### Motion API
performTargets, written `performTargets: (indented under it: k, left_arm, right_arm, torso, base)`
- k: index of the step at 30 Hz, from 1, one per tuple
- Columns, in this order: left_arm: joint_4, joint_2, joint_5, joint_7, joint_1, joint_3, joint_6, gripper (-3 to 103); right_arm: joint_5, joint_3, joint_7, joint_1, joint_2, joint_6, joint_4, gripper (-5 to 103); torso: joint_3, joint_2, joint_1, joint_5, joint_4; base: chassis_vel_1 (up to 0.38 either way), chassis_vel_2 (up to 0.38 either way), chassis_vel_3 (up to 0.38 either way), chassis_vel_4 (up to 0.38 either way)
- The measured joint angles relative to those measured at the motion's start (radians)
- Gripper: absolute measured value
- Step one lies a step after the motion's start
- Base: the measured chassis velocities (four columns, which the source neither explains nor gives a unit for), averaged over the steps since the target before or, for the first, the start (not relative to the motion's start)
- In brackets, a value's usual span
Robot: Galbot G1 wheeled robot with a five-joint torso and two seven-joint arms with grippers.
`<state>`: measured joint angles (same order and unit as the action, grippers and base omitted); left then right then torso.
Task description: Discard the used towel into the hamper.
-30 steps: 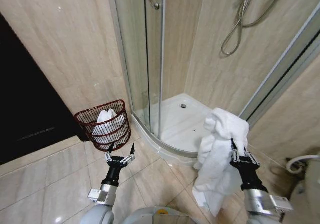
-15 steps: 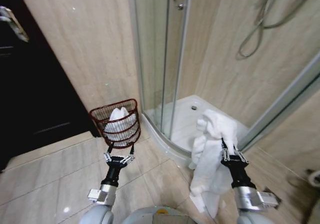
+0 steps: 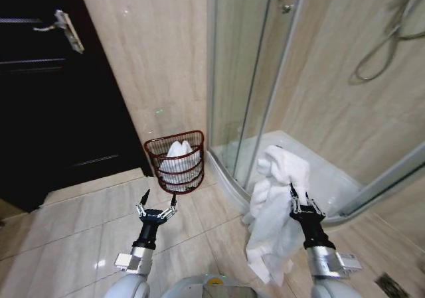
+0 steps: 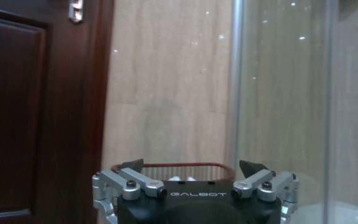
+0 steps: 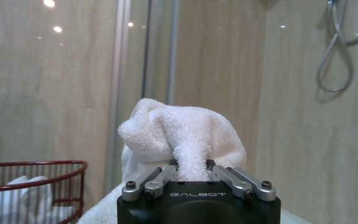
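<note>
In the right pincer (image 3: 298, 204), clamped on a bunched fold, we see the towel (image 3: 275, 222) hanging limp below: soft, light, floppy, grip suits it. The hamper (image 3: 176, 161) stands ahead-left on the floor, just beyond the left pincer (image 3: 157, 204), which gapes wide, empty.

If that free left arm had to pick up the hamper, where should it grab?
Probably the wavy top rim of the hamper, coming down from above on its near side. The rim is thin enough for the open left gripper to pinch, while the round body looks too wide. White cloth inside sits toward the back.
</note>
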<state>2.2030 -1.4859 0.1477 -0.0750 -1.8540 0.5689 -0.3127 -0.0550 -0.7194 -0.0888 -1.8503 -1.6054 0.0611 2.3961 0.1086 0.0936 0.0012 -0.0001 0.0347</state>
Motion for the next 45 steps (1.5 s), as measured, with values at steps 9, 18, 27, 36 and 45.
performTargets:
  k: [9,18,27,36,45]
  left_arm:
    - [-0.022,0.003,0.015,-0.003,0.009,0.014,-0.003,100]
    - [-0.035,0.012,0.026,-0.004,0.015,0.04,-0.006,100]
    - [-0.037,0.019,0.031,0.006,0.019,0.053,0.009,100]
    - [-0.028,0.019,0.031,0.024,0.019,0.057,0.029,100]
    - [-0.02,0.018,0.025,0.024,0.011,0.058,0.03,100]
  right_arm:
    - [0.021,0.027,0.007,0.035,0.003,-0.031,-0.022,16]
    - [0.065,0.077,0.027,0.058,0.005,-0.049,-0.03,16]
    - [0.083,0.129,0.054,0.081,0.026,-0.061,-0.02,16]
    - [0.073,0.146,0.074,0.088,0.042,-0.066,-0.011,16]
    - [0.075,0.133,0.076,0.088,0.044,-0.057,-0.015,16]
  torso:
    - [0.0,0.0,0.0,0.0,0.0]
    - [0.0,0.0,0.0,0.0001,0.0001]
    - [0.009,0.012,0.002,0.0,0.0]
    - [0.033,0.041,0.008,0.0001,-0.0002]
    - [0.062,0.08,0.017,0.0001,-0.0002]
  base:
    - [0.122,0.118,-0.019,-0.01]
    - [0.133,0.124,-0.019,-0.021]
    - [0.046,0.04,-0.019,-0.031]
    - [0.0,0.0,0.0,0.0]
    - [0.0,0.0,0.0,0.0]
